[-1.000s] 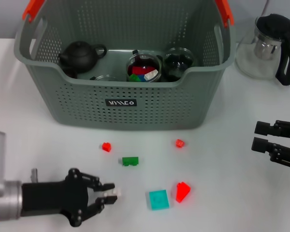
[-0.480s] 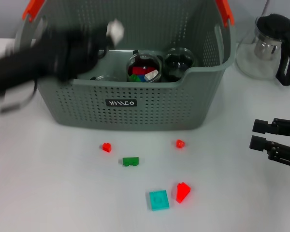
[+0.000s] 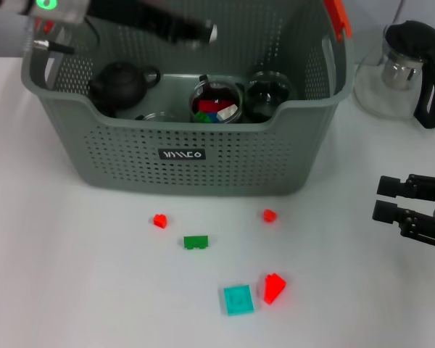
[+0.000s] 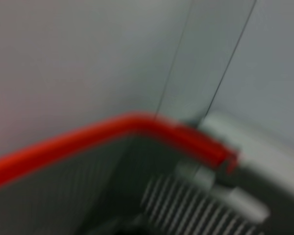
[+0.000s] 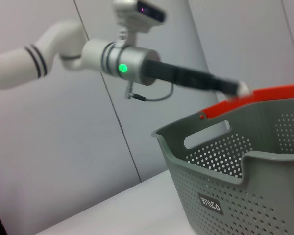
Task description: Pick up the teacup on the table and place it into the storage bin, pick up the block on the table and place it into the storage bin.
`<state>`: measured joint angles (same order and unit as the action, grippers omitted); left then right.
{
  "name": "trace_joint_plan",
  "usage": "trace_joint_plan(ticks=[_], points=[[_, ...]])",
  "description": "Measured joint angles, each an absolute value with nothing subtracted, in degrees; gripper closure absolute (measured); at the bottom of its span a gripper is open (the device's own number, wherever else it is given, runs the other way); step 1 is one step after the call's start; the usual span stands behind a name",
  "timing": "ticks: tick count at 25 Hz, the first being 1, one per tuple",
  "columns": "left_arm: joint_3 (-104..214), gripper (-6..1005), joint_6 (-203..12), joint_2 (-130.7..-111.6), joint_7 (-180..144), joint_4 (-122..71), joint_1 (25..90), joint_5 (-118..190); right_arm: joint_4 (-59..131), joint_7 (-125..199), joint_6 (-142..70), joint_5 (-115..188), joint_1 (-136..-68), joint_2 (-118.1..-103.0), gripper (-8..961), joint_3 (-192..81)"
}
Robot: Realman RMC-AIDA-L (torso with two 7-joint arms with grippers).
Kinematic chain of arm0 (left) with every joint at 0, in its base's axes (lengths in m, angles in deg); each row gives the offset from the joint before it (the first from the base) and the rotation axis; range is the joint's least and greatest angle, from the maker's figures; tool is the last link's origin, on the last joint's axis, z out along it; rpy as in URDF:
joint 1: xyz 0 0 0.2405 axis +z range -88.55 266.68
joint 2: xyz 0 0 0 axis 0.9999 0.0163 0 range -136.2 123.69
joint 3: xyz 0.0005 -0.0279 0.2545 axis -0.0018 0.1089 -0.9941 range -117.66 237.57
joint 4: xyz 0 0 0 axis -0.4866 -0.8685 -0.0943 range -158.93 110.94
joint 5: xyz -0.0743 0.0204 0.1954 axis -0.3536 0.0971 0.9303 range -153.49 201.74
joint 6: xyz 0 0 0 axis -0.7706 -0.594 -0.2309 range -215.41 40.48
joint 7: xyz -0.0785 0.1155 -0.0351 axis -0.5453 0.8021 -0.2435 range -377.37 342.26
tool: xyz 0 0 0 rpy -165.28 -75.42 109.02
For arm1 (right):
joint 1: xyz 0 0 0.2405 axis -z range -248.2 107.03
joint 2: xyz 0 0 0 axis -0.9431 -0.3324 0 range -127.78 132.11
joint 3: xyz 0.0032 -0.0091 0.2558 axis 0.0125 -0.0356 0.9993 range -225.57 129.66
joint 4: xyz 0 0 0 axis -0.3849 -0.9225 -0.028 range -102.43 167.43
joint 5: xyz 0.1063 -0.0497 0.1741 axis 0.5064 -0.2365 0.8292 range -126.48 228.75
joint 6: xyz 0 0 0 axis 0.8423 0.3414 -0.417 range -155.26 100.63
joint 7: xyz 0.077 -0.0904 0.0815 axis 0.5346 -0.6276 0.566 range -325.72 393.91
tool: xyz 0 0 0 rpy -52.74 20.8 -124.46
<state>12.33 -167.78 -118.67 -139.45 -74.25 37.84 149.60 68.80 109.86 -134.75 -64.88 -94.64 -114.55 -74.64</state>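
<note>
One small white block [image 3: 211, 32] sits at the tip of my left pincer [image 3: 203, 32], which reaches over the open top of the storage bin [image 3: 188, 138] near its back wall. From the head view the pincer looks closed on that block, and the right wrist view agrees: the dark forearm stretches out above the bin's red handle with a pale lump [image 5: 242, 88] at its end. I judge I am in the dropping step of the block half of the task, with the piece carried above the bin but not yet let go.

Inside the bin I can see a dark teapot [image 3: 119, 83], a clear cup holding coloured pieces [image 3: 216, 105] and a second dark glass cup [image 3: 268, 94], so the teacup part appears done.

My right pincer [image 3: 391, 199] is held well above the worktop [image 3: 72, 246] at the right side, its fingers parted and holding nothing, well apart from the bin.

Next I would need to open the left pincer while it is over the bin's interior, clear of the teapot's lid and the cup rims. After that, several blocks wait on the worktop: two small red ones [image 3: 159, 220] [image 3: 269, 214], a green one [image 3: 196, 241], a teal square [image 3: 238, 299] and a larger red wedge [image 3: 274, 287] just beside it.
</note>
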Motion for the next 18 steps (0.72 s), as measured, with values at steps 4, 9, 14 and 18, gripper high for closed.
trace_joint_plan(ticks=[4, 9, 14, 18], points=[[5.4, 791, -163.0, -120.57, -146.8, -74.4, 34.7, 161.1, 68.8, 109.9, -134.6, -64.9, -94.9, -114.67, 457, -74.7], [2.2, 788, -159.5, -124.86, -147.0, -77.3, 35.1, 164.7, 68.8, 109.9, -134.5, -64.9, -94.9, -114.65, 457, -74.7], [6.9, 626, -161.1, -127.18, -146.6, -87.2, 39.9, 159.4, 68.8, 109.9, -134.5, -64.9, -94.8, -114.67, 458, -74.5], [13.2, 452, -166.0, -129.87, -134.7, -92.4, 51.8, 139.5, 68.8, 109.8, -134.4, -64.9, -94.7, -114.87, 458, -74.5]])
